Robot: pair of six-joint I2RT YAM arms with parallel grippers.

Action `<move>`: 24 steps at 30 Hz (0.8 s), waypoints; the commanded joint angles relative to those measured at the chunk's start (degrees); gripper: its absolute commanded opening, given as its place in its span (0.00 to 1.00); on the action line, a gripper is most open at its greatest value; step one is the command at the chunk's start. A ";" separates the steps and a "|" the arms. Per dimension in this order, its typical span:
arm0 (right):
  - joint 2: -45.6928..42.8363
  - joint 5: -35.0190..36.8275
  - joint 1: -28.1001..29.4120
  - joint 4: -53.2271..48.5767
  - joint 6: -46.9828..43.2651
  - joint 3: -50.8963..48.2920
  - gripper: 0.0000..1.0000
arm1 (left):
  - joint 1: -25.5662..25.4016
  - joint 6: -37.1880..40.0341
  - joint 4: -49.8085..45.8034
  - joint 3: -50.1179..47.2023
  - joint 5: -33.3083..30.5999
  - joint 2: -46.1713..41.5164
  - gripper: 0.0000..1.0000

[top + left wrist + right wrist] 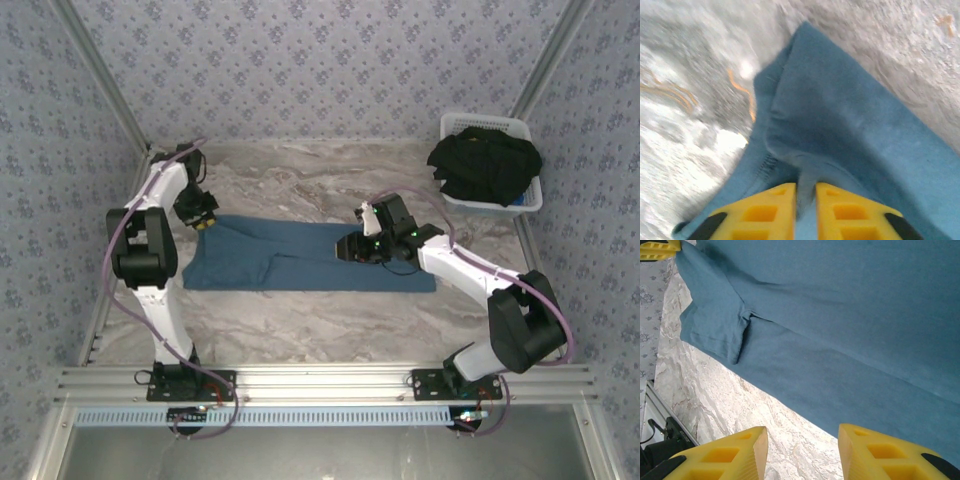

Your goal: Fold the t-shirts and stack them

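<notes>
You have bare table (300, 320) in front of the shirt (300, 262) and behind it, both free for a pass. The shirt spans the middle from left to right. The left gripper (203, 220) stands at its far left corner. The right gripper (347, 247) is over its middle, fingers apart with nothing between them. In the far right corner, the basket (470, 122) heaped with black shirts (485, 165) is out of your way. Walls (60, 150) close both sides.
</notes>
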 commanded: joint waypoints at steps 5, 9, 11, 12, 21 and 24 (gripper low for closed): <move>-2.71 4.21 -13.92 -4.79 2.03 -6.00 0.44 | -8.29 -9.86 2.51 -11.78 -10.76 -15.82 0.50; 1.36 7.89 -21.70 -10.86 -2.80 -2.49 0.44 | -11.91 -25.65 7.58 -26.24 3.17 -23.43 0.32; 6.42 9.36 -24.26 -14.67 -5.96 1.28 0.41 | -12.96 -33.41 13.41 -32.93 8.74 -24.96 0.28; 8.88 11.00 -24.58 -16.49 -7.10 3.48 0.40 | -13.42 -36.36 15.31 -34.69 9.70 -24.95 0.28; 20.09 21.32 -23.17 -28.93 -6.35 9.35 0.37 | -11.47 -34.54 15.78 -23.08 8.09 -7.18 0.28; 17.28 21.35 -21.04 -29.95 -1.81 4.38 0.37 | -9.88 -30.48 13.60 -12.62 8.15 0.71 0.27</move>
